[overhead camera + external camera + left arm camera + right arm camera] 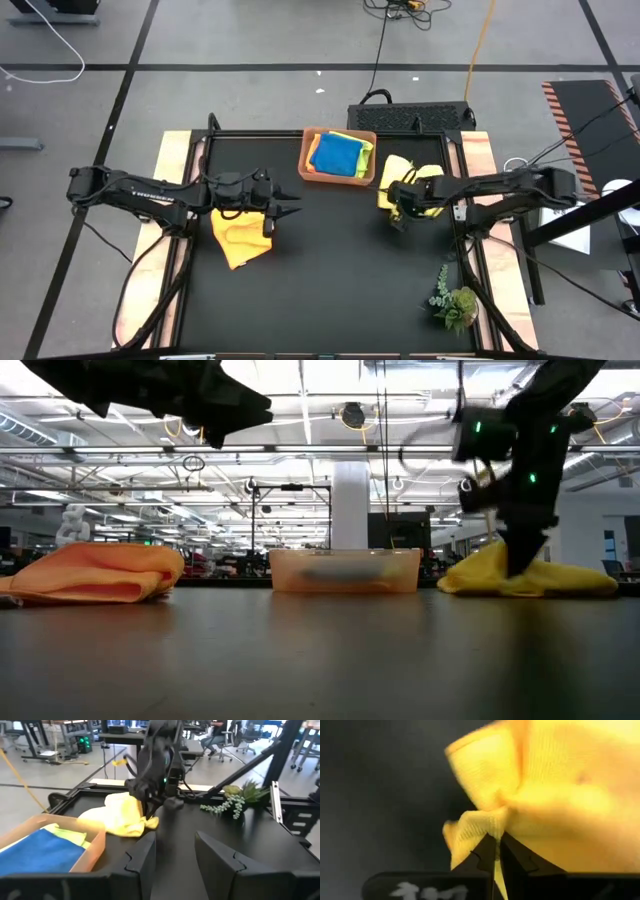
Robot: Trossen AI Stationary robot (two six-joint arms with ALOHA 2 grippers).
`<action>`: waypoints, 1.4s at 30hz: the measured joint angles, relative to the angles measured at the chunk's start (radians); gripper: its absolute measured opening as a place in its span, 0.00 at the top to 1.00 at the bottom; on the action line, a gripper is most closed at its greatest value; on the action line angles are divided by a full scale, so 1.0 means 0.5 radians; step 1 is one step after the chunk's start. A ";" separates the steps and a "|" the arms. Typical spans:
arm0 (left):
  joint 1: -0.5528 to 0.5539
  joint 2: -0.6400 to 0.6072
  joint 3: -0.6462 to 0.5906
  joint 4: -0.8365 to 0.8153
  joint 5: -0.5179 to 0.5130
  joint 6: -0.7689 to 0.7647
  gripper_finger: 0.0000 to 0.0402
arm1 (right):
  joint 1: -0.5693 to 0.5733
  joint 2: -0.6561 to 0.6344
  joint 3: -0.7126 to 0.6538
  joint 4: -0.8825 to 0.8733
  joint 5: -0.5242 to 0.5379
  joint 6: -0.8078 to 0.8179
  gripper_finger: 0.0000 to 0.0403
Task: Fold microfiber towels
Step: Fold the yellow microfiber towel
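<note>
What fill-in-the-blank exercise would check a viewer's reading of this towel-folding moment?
1. The right gripper is shut on an edge of the ____ towel.
2. The blue towel lies inside the ____, on top of a lime green towel.
3. The left gripper is raised over the table next to the ____ towel, not touching it.
4. A small plant sprig lies near the ____ arm's side of the table.

Missing words: yellow; tray; orange; right

Grey floor (250, 40) with dark seams, loose cables (40, 40), ceiling lights (120, 415), office chairs (220, 740)
</note>
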 joint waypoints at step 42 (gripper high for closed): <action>-0.470 1.091 0.424 0.676 -0.568 0.569 0.36 | 0.648 -0.358 0.007 1.751 0.158 -0.011 1.00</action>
